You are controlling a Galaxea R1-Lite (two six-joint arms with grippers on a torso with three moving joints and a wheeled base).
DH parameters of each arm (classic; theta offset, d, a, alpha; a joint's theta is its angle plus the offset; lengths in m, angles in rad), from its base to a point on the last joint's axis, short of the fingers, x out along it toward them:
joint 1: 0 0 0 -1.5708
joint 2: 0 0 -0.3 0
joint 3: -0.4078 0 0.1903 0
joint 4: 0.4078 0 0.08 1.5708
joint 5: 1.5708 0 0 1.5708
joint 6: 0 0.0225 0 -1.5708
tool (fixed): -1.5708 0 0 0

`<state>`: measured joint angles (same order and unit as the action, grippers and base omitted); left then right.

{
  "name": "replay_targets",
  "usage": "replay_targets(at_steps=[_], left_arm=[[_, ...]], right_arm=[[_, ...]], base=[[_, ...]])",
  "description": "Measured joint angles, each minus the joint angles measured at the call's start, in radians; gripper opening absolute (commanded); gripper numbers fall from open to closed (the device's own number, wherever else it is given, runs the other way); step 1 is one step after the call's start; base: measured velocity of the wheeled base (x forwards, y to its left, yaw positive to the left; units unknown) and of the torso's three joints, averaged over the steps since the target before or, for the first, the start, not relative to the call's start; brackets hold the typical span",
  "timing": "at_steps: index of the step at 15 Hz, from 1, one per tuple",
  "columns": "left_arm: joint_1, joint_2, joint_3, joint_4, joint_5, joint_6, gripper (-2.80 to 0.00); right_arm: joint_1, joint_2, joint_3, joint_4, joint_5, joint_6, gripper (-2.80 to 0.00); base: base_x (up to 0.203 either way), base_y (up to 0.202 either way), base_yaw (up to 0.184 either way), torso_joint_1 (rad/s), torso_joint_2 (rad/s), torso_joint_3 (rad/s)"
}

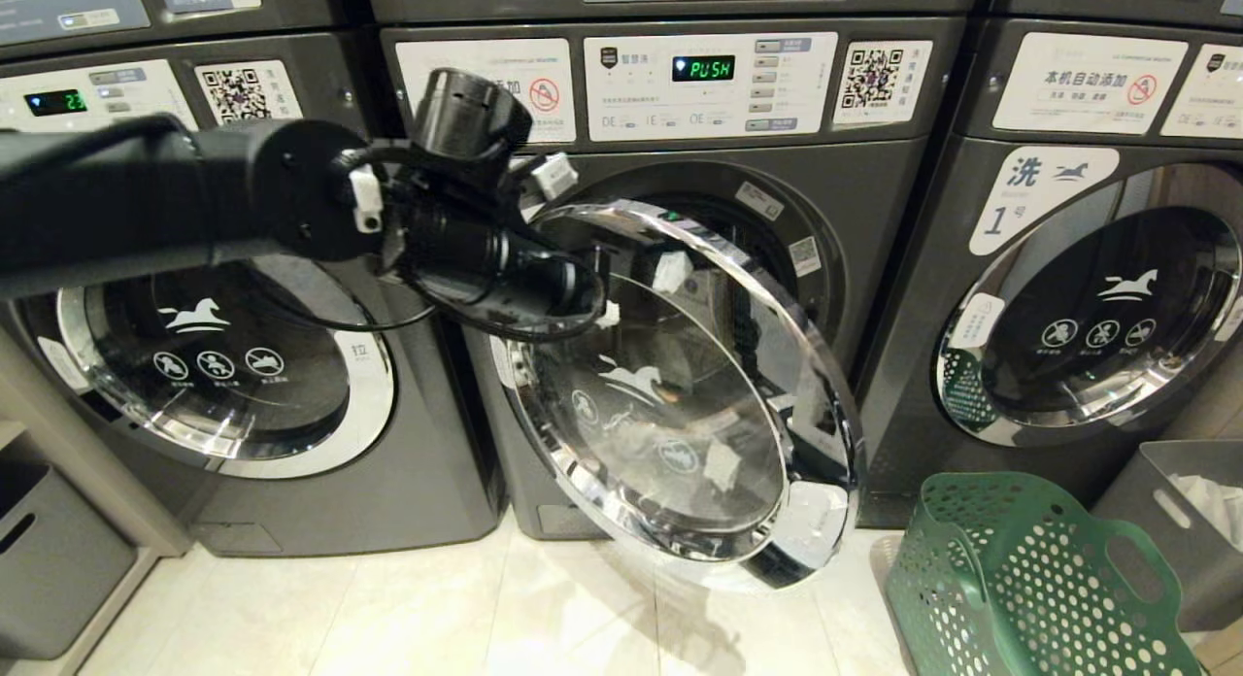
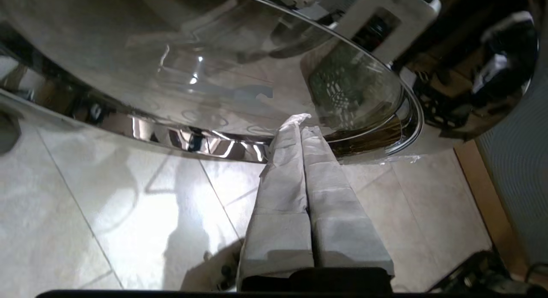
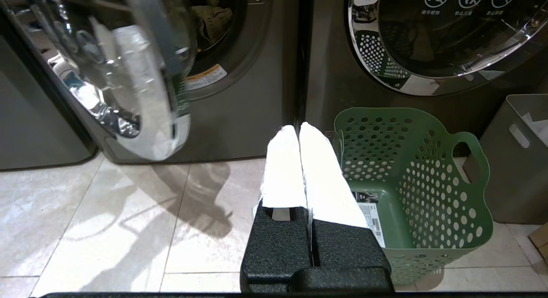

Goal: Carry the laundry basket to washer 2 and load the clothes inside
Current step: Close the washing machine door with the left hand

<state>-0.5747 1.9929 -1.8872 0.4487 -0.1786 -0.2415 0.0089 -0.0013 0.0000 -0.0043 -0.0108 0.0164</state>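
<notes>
The middle washer [image 1: 699, 84] shows "PUSH" and its round glass door [image 1: 680, 385] hangs half open. My left arm reaches across from the left to the door's upper rim. My left gripper [image 2: 302, 126] is shut and empty, its taped tips at the door's chrome rim [image 2: 192, 137]; whether they touch it I cannot tell. The green laundry basket [image 1: 1020, 579] stands on the floor at the right with only a label on its bottom [image 3: 428, 186]. Some olive clothes [image 3: 212, 22] lie inside the open drum. My right gripper [image 3: 298, 127] hangs shut and empty beside the basket.
Closed washers stand on either side, the right one [image 1: 1088, 307] marked 1. A grey bin [image 1: 1185, 521] sits behind the basket and another grey bin [image 1: 49, 550] at the far left. Pale floor tiles [image 1: 437, 608] lie before the machines.
</notes>
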Motion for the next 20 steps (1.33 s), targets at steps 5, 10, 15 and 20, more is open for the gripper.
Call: replay_targets(at_steps=[5, 10, 15, 20], left_arm=[[-0.022, 0.041, -0.001, -0.101, 0.221, 0.000, -2.80], [0.027, -0.023, 0.002, -0.163, 0.486, -0.004, -2.80], [0.118, -0.113, 0.002, -0.210, 0.495, 0.006, -2.80], [0.133, -0.156, 0.002, -0.230, 0.495, 0.023, -2.80]], right_arm=[[0.000, 0.000, -0.031, 0.012, -0.010, -0.014, -2.80], [0.000, 0.102, -0.292, 0.114, 0.007, 0.001, -2.80], [0.004, 0.634, -0.524, 0.036, 0.150, 0.085, -2.80], [0.027, 1.308, -0.601, -0.375, 0.348, 0.124, -2.80]], base=[[0.000, 0.000, 0.000, 0.000, 0.00, 0.000], [0.000, 0.000, 0.000, 0.000, 0.00, 0.000], [0.000, 0.000, 0.000, 0.000, 0.00, 0.000], [0.000, 0.000, 0.000, 0.000, 0.00, 0.000]])
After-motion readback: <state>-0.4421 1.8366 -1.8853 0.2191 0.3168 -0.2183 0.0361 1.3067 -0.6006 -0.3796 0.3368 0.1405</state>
